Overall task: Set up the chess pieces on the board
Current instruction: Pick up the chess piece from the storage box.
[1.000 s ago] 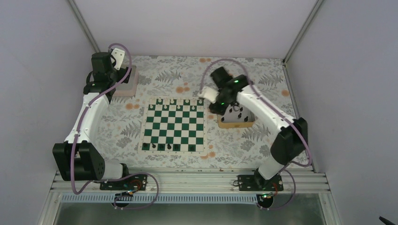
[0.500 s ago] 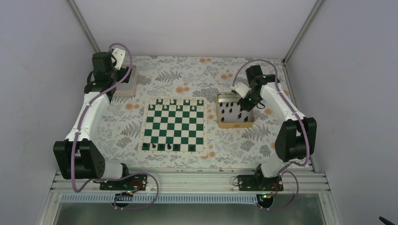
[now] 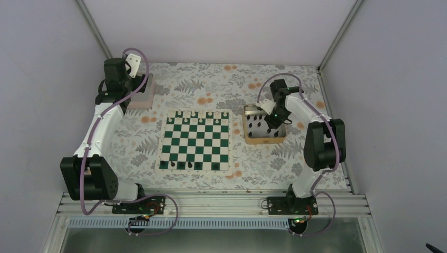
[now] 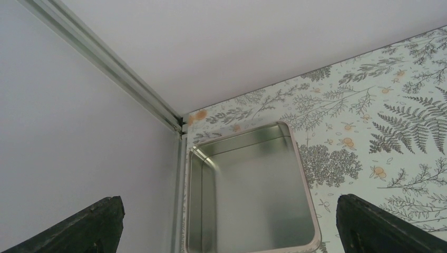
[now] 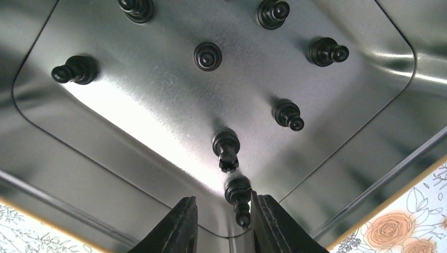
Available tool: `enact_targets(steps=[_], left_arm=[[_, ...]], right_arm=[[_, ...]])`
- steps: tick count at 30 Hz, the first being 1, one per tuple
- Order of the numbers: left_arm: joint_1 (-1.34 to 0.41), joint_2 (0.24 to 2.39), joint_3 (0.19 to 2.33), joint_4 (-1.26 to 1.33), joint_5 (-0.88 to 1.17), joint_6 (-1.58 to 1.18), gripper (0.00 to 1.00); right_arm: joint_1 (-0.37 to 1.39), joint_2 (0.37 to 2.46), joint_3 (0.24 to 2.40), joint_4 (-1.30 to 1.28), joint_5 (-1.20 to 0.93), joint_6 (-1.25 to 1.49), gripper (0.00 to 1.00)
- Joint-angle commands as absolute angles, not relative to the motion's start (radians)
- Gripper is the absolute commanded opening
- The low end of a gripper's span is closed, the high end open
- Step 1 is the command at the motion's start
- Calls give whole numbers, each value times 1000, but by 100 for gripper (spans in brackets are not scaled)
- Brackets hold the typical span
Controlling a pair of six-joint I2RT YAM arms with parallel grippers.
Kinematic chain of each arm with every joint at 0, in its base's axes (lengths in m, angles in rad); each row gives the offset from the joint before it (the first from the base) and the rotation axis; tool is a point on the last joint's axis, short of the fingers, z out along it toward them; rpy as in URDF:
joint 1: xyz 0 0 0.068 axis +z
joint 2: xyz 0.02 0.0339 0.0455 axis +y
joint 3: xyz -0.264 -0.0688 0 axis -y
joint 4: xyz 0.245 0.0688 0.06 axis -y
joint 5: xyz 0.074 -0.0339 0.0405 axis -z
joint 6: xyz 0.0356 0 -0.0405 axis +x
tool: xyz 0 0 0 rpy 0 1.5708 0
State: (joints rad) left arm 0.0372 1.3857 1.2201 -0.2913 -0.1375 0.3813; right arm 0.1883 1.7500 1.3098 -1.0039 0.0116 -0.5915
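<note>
Pickup step of the setup, by the look of it: fetching one more of the tiny black chess pieces (image 5: 207,55) out of the shallow gold-rimmed metal tray (image 3: 263,140), set between the table's middle and its right edge. Right gripper (image 5: 222,208) coming down over that tray, its two dark fingers (image 5: 182,226) slightly parted near a single small black piece (image 5: 238,196) close to the tray's corner wall. Appears upright and nearer the right-hand finger, possibly brushing it — cannot tell for sure. No squeeze evident, so nothing held yet.

Calls next for lowering the parted fingers around a piece and pressing them together, then lifting straight up, clear of the tray wall and of the neighbouring black pieces. After that, carrying it across to the flat square chess mat (image 3: 196,139) of dark green and white squares with a cream border, in the middle of the table, with a few black pieces already along the row nearest the table's near edge and tiny pale pieces (image 3: 195,114) along the far row.

Left gripper (image 4: 232,211) parked at the far left corner of the table — spread wide above a pale pinkish square tray (image 4: 302,174), pinching and touching nothing.
</note>
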Motion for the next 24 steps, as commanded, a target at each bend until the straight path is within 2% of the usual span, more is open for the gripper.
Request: enact_targets(steps=[1,24], left_arm=[[43,1386,1220,-264,-121,382,100],[43,1373,1220,-277,-117,382,100]], right_arm=[[187,1781,1308,-963,34,-584,29],[186,1863,1315,-945,9,-602,26]])
